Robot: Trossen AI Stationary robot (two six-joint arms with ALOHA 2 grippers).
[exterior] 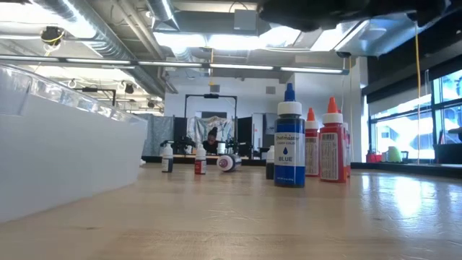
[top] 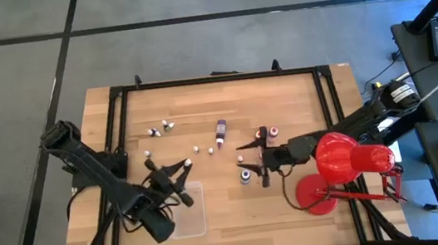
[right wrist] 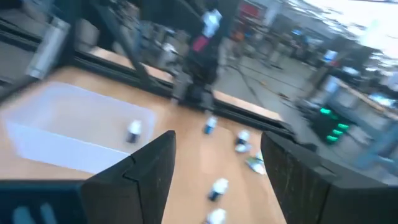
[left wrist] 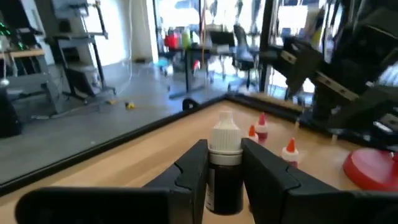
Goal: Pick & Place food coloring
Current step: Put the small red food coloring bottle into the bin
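Left: the left gripper [left wrist: 225,177], above the clear tray [top: 195,213] at the near left of the counter [top: 238,212], has its fingers [left wrist: 189,171] clenched on a white-capped dropper bottle [left wrist: 224,163] standing upright between them. Centre: loose bottles [top: 161,129] and a longer purple bottle [top: 220,131] lie on the counter. Right: the right gripper [top: 251,162] is released, with nothing between its fingers [right wrist: 152,165], beside the red lamp [top: 342,157].

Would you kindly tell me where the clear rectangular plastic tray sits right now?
In the high view, the clear rectangular plastic tray lies at the table's near-left, beside the left hand.
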